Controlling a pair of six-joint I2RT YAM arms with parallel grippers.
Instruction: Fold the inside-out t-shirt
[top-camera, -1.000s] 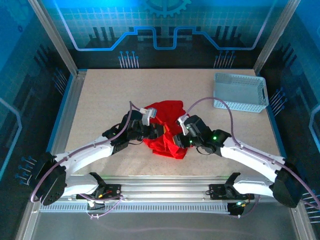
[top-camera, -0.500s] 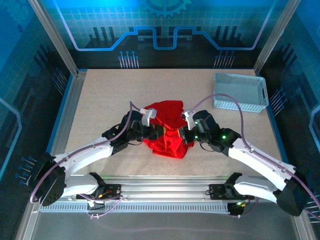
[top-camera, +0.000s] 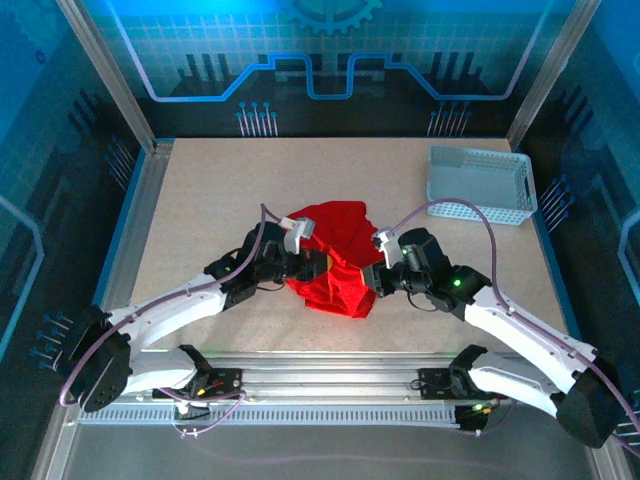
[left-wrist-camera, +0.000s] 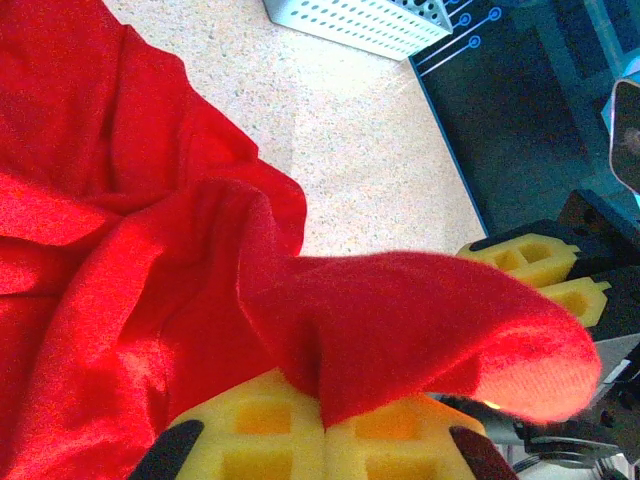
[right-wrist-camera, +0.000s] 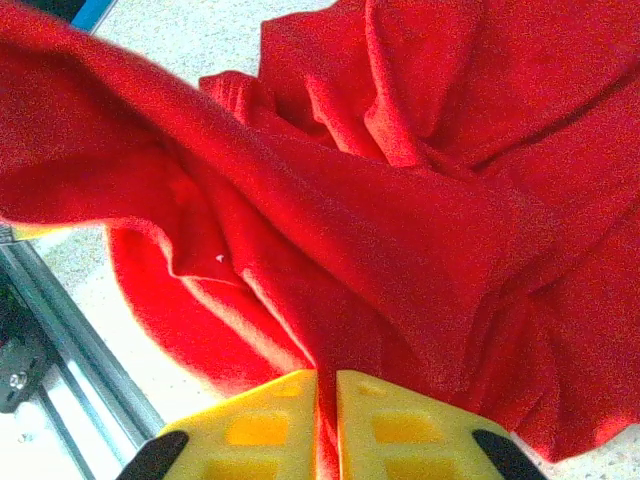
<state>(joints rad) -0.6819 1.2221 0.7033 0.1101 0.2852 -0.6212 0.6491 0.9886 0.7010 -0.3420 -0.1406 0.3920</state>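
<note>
Red t-shirt: a crumpled heap near the middle of the worktop, somewhat toward its near edge, with both arms meeting over it.
Left gripper: pads pressed together on a fold at the heap's left side; in the left wrist view the cloth rises from between the yellow pads and drapes over in a rounded lobe.
Right gripper: jaws all but closed, pinching a ridge of cloth that runs up from the thin slit between its pads, at the heap's right side.
Basket: at the far right corner of the worktop, well apart from the shirt (no part in this step, by my reading).
Done so far: no flat panel, no straight fold line, no sleeve laid out; I judge the folding itself not yet begun.
Step in hand: probably adjusting the right gripper's hold on the cloth while the left holds still.
Left to do: spread it flat, then make every fold.
Unclear: which parts of the shirt are pinched.
</note>
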